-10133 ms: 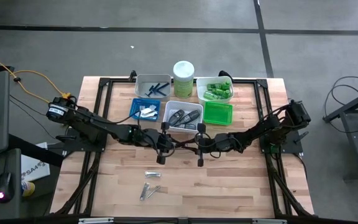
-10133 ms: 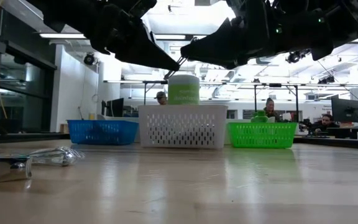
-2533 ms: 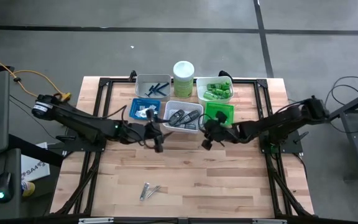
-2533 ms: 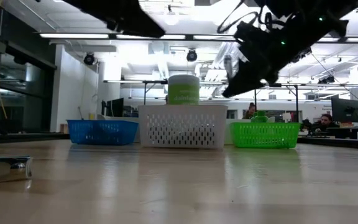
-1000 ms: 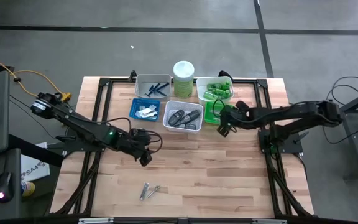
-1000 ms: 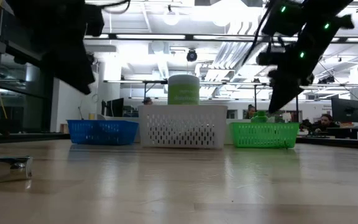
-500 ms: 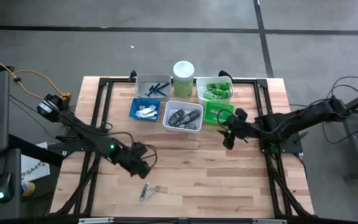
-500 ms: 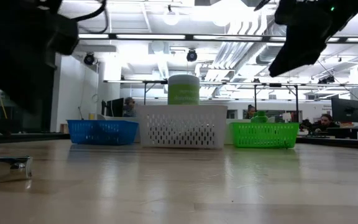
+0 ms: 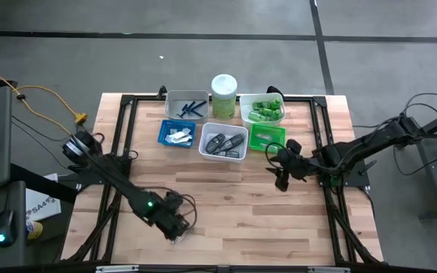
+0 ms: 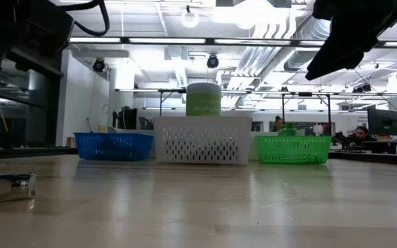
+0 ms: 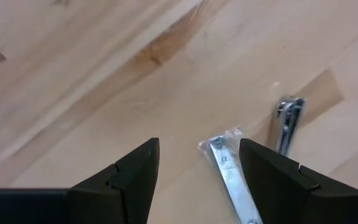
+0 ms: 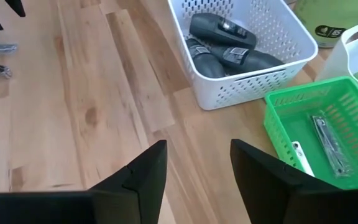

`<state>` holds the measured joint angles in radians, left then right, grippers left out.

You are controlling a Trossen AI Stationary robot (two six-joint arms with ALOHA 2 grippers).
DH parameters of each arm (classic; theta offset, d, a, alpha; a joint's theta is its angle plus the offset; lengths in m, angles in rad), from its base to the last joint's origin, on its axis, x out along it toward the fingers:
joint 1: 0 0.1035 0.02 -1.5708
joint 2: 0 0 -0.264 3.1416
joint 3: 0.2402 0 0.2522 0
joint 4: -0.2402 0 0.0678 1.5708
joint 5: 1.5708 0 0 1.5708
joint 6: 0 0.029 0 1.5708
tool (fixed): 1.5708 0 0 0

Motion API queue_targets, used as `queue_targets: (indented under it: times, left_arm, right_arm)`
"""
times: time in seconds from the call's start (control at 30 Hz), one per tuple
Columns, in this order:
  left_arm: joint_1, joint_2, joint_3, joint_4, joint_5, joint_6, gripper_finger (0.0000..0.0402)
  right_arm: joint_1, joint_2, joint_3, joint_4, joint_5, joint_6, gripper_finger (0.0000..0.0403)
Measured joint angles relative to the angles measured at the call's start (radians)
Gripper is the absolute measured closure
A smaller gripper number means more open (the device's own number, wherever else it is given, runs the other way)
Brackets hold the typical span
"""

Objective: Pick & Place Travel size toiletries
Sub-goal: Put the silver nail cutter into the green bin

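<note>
The left gripper [image 11: 197, 165] hangs open right over the silver clippers [image 11: 232, 180] on the table [image 11: 61, 81], one lying just ahead between its fingers, probably pointing away lengthwise, while the right gripper [image 9: 281, 180], empty, waits far off.

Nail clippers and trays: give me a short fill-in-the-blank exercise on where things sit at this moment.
1. The left gripper hangs open over two metal clippers lying on the bare ____.
2. The dark grey oval cases lie in the ____ tray.
3. The clipper seen past the open right gripper lies in the ____ tray.
4. The blue razors lie in the ____ tray.

Missing words: table; white; green; grey
</note>
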<state>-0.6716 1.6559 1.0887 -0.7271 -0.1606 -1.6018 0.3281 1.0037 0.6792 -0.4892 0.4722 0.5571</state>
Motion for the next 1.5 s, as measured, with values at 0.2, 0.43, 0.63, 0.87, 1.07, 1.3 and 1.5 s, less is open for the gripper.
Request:
queue_targets:
  times: [0.2,0.43,0.63,0.87,1.07,1.3,1.5]
  left_arm:
    - [0.001,0.134,0.115,-0.064,0.049,-0.048,0.0181]
    - [-0.011,0.198,0.157,-0.046,0.105,-0.137,0.0181]
    - [-0.060,0.196,0.159,-0.053,0.107,-0.270,0.0181]
    - [-0.107,0.215,0.158,-0.023,0.103,-0.365,0.0181]
    - [-0.108,0.232,0.159,0.033,0.100,-0.367,0.0182]
    - [-0.107,0.250,0.162,-0.005,0.162,-0.367,0.0218]
    - [-0.107,0.252,0.160,-0.018,0.190,-0.313,0.0299]
  right_arm:
    - [0.025,0.000,0.000,-0.002,-0.002,-0.002,0.0238]
    - [0.061,0.000,0.000,-0.010,-0.003,-0.005,0.0239]
    - [0.087,0.000,0.000,-0.017,-0.004,-0.008,0.0239]
    - [0.109,0.000,0.000,-0.023,-0.004,-0.008,0.0239]
    - [0.121,0.000,-0.001,-0.023,-0.004,-0.007,0.0239]
    - [0.140,0.000,-0.002,-0.023,-0.004,-0.004,0.0239]
    - [0.151,0.000,-0.002,-0.027,-0.007,-0.004,0.0239]
